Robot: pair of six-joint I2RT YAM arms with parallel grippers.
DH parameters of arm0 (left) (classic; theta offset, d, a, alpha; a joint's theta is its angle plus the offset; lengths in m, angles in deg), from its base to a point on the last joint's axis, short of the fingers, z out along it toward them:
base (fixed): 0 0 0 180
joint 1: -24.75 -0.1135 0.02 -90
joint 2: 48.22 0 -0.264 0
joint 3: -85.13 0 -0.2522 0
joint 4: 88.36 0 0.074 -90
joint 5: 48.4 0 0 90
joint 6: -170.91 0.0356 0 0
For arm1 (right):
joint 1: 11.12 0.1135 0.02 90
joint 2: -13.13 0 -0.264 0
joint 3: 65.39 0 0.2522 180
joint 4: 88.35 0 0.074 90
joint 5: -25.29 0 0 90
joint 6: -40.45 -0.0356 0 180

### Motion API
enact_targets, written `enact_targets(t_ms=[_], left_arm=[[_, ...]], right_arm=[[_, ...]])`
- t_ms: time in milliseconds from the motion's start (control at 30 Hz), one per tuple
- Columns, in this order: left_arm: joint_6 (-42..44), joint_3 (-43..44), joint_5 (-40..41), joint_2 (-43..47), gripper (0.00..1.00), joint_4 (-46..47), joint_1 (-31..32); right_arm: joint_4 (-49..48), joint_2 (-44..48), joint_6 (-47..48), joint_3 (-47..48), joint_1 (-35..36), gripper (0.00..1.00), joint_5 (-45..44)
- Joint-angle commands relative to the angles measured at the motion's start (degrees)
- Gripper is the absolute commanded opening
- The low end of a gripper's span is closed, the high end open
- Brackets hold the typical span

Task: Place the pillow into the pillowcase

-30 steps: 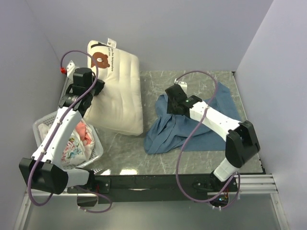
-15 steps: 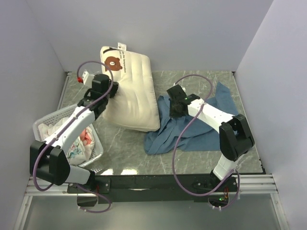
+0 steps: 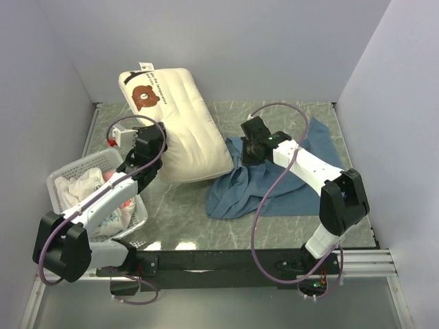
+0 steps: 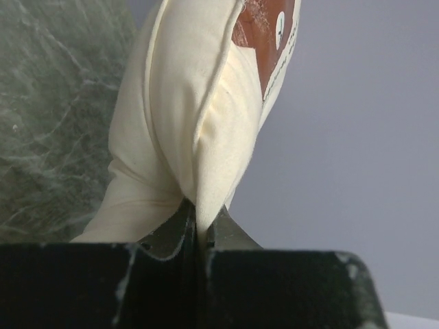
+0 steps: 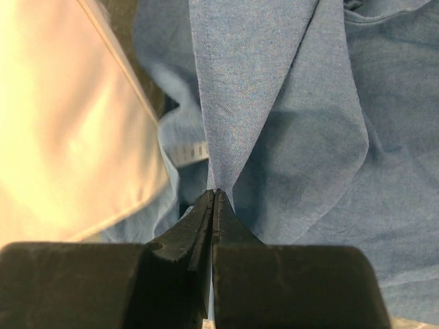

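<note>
— Marbled tabletop between pale walls: where is the pillow?
— At the back left, tilted, its bear-face corner raised toward the rear wall, its lower end on the table against the blue pillowcase.
— And the left gripper?
— Pinched tight on a fold along the pillow's side edge.
— The right gripper?
— Jaws together on a ridge of the blue cloth, just beside the pillow.
— Anything else?
— White basket of clothes at near left, under the left arm.
</note>
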Motion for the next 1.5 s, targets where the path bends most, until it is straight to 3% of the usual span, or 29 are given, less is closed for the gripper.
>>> enact_targets(t_ms=[0,67,167,200,300,333,400,500,533,700,967,1200,1333,1367,1400,1467], left_arm=[[-5.31,1.13,2.65,3.17,0.01,16.38,0.69],[-4.70,0.52,3.26,2.21,0.02,14.02,2.80],[-1.27,2.17,1.16,1.94,0.18,6.05,3.16],[2.22,2.97,3.42,2.29,0.37,-1.13,3.33],[10.47,4.30,9.05,5.00,0.79,-11.44,4.38],[13.21,4.04,12.20,5.97,0.86,-11.92,4.74],[24.23,2.80,13.20,8.43,0.97,-9.57,4.83],[44.87,4.20,4.70,7.66,1.00,-4.02,4.91],[48.36,5.86,-2.03,6.52,0.99,-6.36,5.26],[64.62,16.24,-18.15,-4.90,0.99,-19.03,8.77],[74.75,17.74,-22.92,-15.62,0.99,-27.91,20.29],[76.78,19.15,-15.30,-27.58,1.00,-28.28,24.77],[72.84,20.55,3.22,-34.35,0.99,-28.53,25.22],[71.00,20.73,4.92,-34.80,0.88,-28.80,25.04],[69.76,21.17,5.98,-34.98,0.71,-29.32,25.13],[64.51,22.84,8.45,-34.02,0.10,-32.48,25.13]], right_arm=[[1.25,-1.19,0.83,4.70,0.22,0.00,0.78],[1.78,-3.11,0.92,6.11,0.22,0.00,0.78],[1.87,-5.49,1.10,7.70,0.22,0.00,0.78],[1.70,-5.76,1.01,7.09,0.13,0.00,0.78],[-0.15,-5.41,0.66,5.24,-0.04,0.00,1.74],[-0.41,-5.32,0.66,5.06,0.04,0.00,1.83],[-0.41,-4.88,0.83,4.89,-0.04,0.00,1.74],[-0.41,-3.48,1.27,4.45,-0.13,0.00,1.13],[-0.59,-3.13,1.36,4.18,-0.31,0.00,1.13],[-1.38,-0.49,1.71,2.08,-2.50,0.00,2.62],[-3.93,3.55,1.71,-2.40,-7.24,0.00,6.49],[-5.16,3.56,1.80,-3.46,-8.31,0.00,8.60],[-6.30,3.64,1.54,-4.60,-8.39,0.00,9.74],[-6.48,3.64,1.54,-5.04,-8.31,0.00,10.09],[-6.65,3.56,1.54,-5.22,-8.31,0.00,10.18],[-7.09,3.29,1.54,-5.66,-8.31,0.00,10.27]])
